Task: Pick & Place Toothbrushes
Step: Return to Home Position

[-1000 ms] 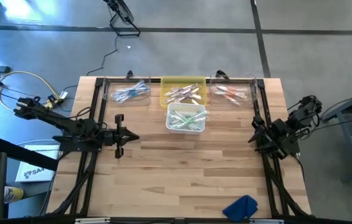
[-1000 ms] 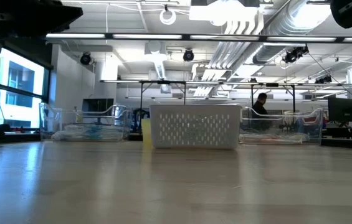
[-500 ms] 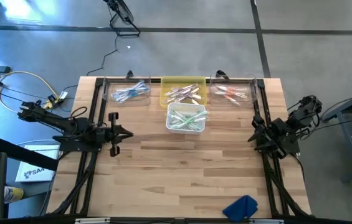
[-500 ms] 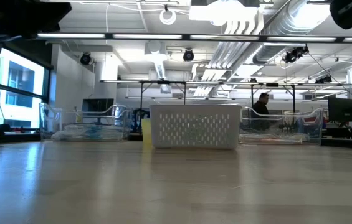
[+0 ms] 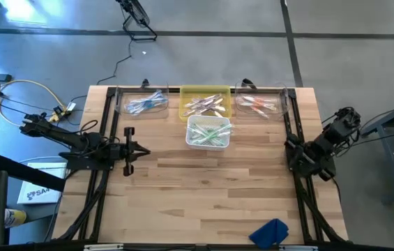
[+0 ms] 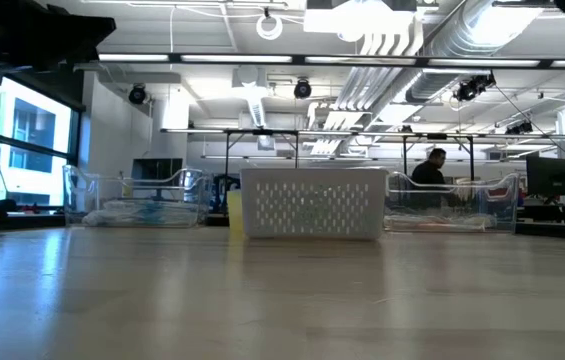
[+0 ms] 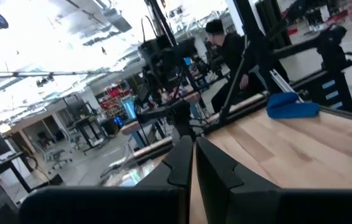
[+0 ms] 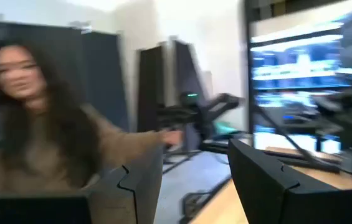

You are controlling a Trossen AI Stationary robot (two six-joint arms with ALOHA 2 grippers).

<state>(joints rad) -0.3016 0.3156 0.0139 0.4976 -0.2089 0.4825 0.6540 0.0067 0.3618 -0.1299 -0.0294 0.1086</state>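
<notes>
Toothbrushes lie sorted in containers along the table's far edge. Blue ones are in a clear bin, pinkish ones in a yellow bin, red ones in a clear bin. Green ones fill a white basket just in front of these. My left gripper hangs shut and empty near the left edge, pointing toward the table's middle; its fingers are closed together. My right gripper waits at the right edge, open, holding nothing.
A blue cloth lies at the near edge, right of centre. Black frame rails run along both sides of the table. A person is beyond the table in the right wrist view. Bare wood lies between the arms.
My left gripper has drawn back a little toward the table's left edge, staying shut. My right gripper has turned at the wrist, swinging away from the table's middle, and stays open. The containers have not moved.
</notes>
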